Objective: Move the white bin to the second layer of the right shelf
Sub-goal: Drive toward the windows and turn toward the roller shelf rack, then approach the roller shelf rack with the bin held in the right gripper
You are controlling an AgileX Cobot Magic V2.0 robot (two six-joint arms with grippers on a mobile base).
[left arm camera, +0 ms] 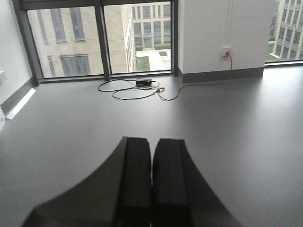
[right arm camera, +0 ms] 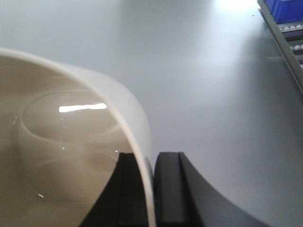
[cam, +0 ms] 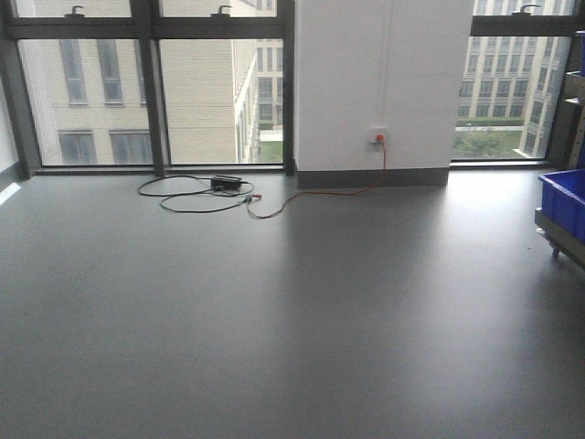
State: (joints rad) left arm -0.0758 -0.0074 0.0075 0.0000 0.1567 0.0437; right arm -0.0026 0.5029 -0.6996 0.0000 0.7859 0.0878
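Observation:
The white bin (right arm camera: 66,132), a glossy cream tub, fills the left of the right wrist view and is empty inside. My right gripper (right arm camera: 150,163) is shut on the bin's wall, one finger inside and one outside, holding it above the grey floor. The shelf (right arm camera: 284,40) shows at the top right of that view as a steel rail with white rollers; which layer it is I cannot tell. In the left wrist view my left gripper (left arm camera: 152,146) is shut with nothing between its black pads, over bare floor. No gripper appears in the front view.
A blue crate (cam: 565,199) rests on the rack at the right edge of the front view, another blue crate (right arm camera: 284,9) on the rollers. Black and orange cables (cam: 219,192) lie on the floor by the windows. A white wall column (cam: 384,82) stands ahead.

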